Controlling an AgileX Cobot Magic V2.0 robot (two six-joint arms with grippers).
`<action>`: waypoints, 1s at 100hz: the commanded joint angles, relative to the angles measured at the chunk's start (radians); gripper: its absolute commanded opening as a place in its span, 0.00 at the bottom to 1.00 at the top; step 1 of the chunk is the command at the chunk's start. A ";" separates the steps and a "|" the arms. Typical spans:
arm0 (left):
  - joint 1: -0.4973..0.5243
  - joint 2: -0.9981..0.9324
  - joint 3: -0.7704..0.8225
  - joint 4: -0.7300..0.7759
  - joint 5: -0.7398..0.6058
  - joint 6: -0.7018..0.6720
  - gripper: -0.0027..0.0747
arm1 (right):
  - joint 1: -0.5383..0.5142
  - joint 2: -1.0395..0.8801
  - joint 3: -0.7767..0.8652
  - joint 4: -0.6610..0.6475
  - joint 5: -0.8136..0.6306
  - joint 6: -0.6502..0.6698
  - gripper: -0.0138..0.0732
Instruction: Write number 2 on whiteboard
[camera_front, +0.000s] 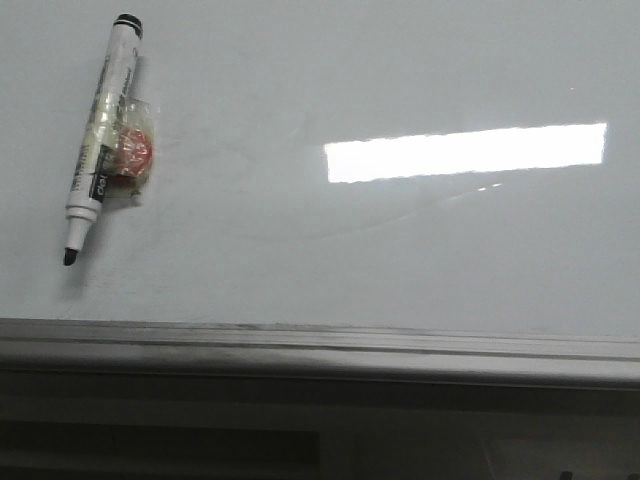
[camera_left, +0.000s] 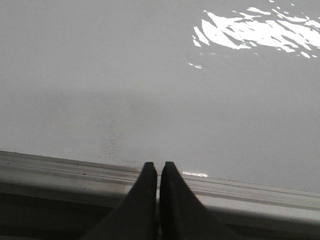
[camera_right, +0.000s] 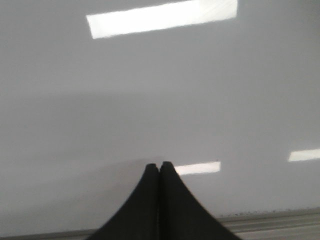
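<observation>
The left gripper (camera_left: 158, 172) appears as two dark, tapered jaws slightly apart, with only a narrow gap between them and nothing held. The tips sit over the grey metal frame (camera_left: 60, 175) that borders the whiteboard (camera_left: 125, 80), just at the line where the frame meets the board surface. The board surface is pale grey and glossy. A broken, bright light reflection (camera_left: 255, 32) lies well away from the jaws, toward one corner of the board. Faint dark specks (camera_left: 109, 145) mark the surface near the frame edge. No drawn line is discernible.
</observation>
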 joint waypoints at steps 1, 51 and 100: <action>-0.001 -0.026 0.027 -0.001 -0.043 -0.005 0.01 | -0.007 -0.025 0.023 0.000 -0.034 -0.008 0.08; -0.001 -0.026 0.027 -0.005 -0.067 -0.005 0.01 | -0.007 -0.025 0.023 0.000 -0.034 -0.008 0.08; -0.001 -0.026 0.027 -0.038 -0.256 -0.005 0.01 | -0.007 -0.025 0.022 -0.002 -0.430 -0.008 0.08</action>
